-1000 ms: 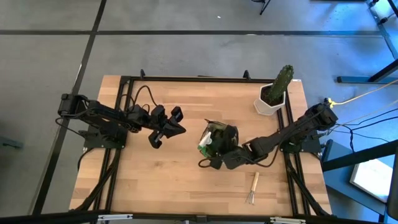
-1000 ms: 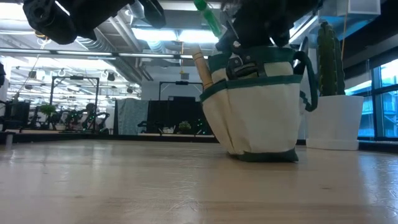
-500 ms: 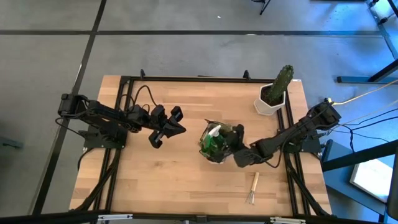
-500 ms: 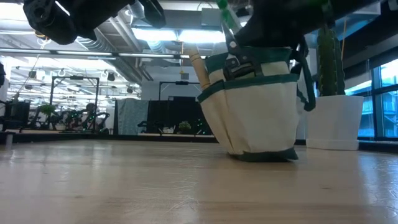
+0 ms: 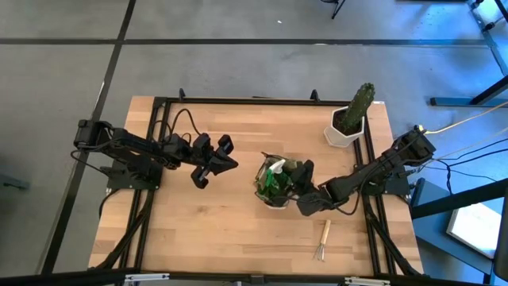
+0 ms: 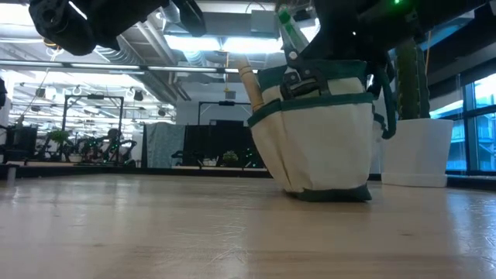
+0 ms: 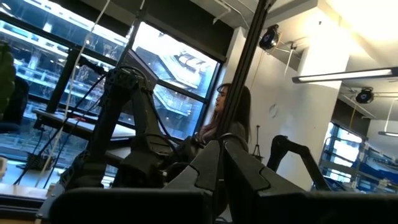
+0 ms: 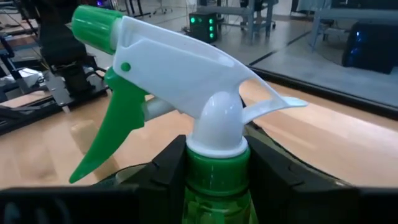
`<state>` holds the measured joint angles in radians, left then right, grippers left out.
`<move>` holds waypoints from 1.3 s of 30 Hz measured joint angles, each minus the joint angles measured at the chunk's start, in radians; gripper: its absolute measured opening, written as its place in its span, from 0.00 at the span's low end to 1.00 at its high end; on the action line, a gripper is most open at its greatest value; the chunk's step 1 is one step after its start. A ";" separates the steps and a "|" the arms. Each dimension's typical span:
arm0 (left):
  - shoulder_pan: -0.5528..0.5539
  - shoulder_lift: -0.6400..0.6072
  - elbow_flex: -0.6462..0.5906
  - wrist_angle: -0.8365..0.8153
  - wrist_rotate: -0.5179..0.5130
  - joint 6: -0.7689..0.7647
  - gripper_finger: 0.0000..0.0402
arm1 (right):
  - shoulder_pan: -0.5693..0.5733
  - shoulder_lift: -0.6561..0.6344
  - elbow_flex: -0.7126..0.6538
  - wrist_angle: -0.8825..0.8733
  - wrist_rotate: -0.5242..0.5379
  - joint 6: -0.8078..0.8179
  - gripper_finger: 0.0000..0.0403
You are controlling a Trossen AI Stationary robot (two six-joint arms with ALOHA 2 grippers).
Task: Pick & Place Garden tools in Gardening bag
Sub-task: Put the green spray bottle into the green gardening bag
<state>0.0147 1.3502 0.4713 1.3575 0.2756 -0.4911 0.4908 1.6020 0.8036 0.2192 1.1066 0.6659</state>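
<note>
1. Near edge of the wooden table [image 5: 214,230], right side: hand fork [image 5: 323,240] with wooden handle, lying flat and alone, well apart from the bag
2. Middle of the table, a little to the right: gardening bag [image 5: 278,184] standing upright, beige cloth with green trim in the low view; a wooden handle [image 6: 249,85] and black pruners [image 6: 298,77] sticking out of its side pockets
3. Directly at the right of the bag: right gripper [image 5: 300,179], clamped around the neck of the green spray bottle [image 8: 180,93]; fingers [image 8: 166,167] pressing on both sides of the neck, just below the white trigger head; bottle upright, its body down inside the bag
4. Left of the bag, lifted above the table: left gripper [image 5: 225,161], closed with nothing between the fingers [image 7: 205,174], near the bag but not touching it
5. Far right corner of the table: cactus [image 5: 359,103] in a white pot [image 5: 341,133], well apart from both grippers
6. Beyond the table, in the left wrist view: a person with long hair [image 7: 230,118] in the room
</note>
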 joint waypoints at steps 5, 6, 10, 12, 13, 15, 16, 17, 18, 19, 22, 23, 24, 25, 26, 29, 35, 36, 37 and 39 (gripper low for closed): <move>0.000 0.000 0.000 0.000 -0.006 0.000 0.04 | 0.000 0.000 0.000 -0.010 -0.018 0.034 0.47; 0.000 0.000 0.000 0.000 -0.006 0.000 0.04 | 0.000 0.000 0.000 -0.010 -0.018 0.034 0.50; 0.000 0.000 0.000 0.000 -0.006 0.000 0.04 | 0.002 0.000 0.001 -0.010 -0.018 0.007 0.57; 0.000 0.000 0.000 0.000 -0.006 0.000 0.04 | 0.002 0.000 0.007 -0.005 -0.018 -0.007 0.58; 0.000 0.000 0.000 0.000 -0.006 0.000 0.04 | 0.002 0.000 0.010 -0.003 -0.018 -0.017 0.58; 0.000 0.000 0.000 0.000 -0.006 0.000 0.04 | 0.002 0.000 0.017 -0.005 -0.008 -0.035 0.58; 0.000 0.000 0.000 0.000 -0.006 0.000 0.04 | 0.002 0.000 0.022 -0.006 -0.002 -0.049 0.58; 0.000 0.000 0.000 0.000 -0.006 0.000 0.04 | 0.002 0.000 0.028 -0.004 0.001 -0.064 0.58; 0.000 0.000 0.000 0.000 -0.006 0.000 0.04 | 0.002 0.000 0.035 -0.003 0.002 -0.079 0.57; 0.000 0.000 0.000 0.000 -0.006 0.000 0.04 | 0.002 0.000 0.042 -0.005 0.008 -0.097 0.57; 0.000 0.000 0.000 0.000 -0.006 0.000 0.04 | 0.007 0.000 0.072 -0.004 0.036 -0.165 0.56; 0.000 0.000 0.000 0.000 -0.006 0.000 0.04 | 0.008 0.000 0.084 -0.004 0.046 -0.193 0.56; 0.000 0.000 0.000 0.000 -0.006 -0.001 0.04 | 0.008 0.000 0.097 -0.004 0.051 -0.229 0.56; 0.000 0.000 0.000 0.000 -0.006 0.000 0.04 | 0.008 0.000 0.111 -0.005 0.050 -0.269 0.56; 0.000 0.000 0.000 0.000 -0.006 0.000 0.04 | 0.008 0.000 0.126 -0.004 0.048 -0.313 0.55; 0.000 0.000 0.000 0.000 -0.005 -0.001 0.04 | 0.008 0.000 0.168 -0.007 0.001 -0.441 0.55; 0.000 0.000 0.000 0.000 -0.005 -0.001 0.04 | -0.044 -0.030 0.307 -0.235 -0.257 -0.494 0.53; 0.000 0.000 0.000 0.000 -0.005 -0.002 0.04 | -0.060 -0.036 0.337 -0.315 -0.299 -0.480 0.53; 0.000 0.000 0.000 0.000 -0.005 -0.002 0.04 | -0.078 -0.037 0.370 -0.398 -0.338 -0.467 0.53; 0.000 0.000 0.000 0.000 -0.005 -0.002 0.04 | -0.110 -0.036 0.428 -0.560 -0.407 -0.452 0.54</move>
<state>0.0143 1.3502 0.4713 1.3571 0.2707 -0.4934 0.3804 1.5657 1.2313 -0.3407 0.6996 0.2135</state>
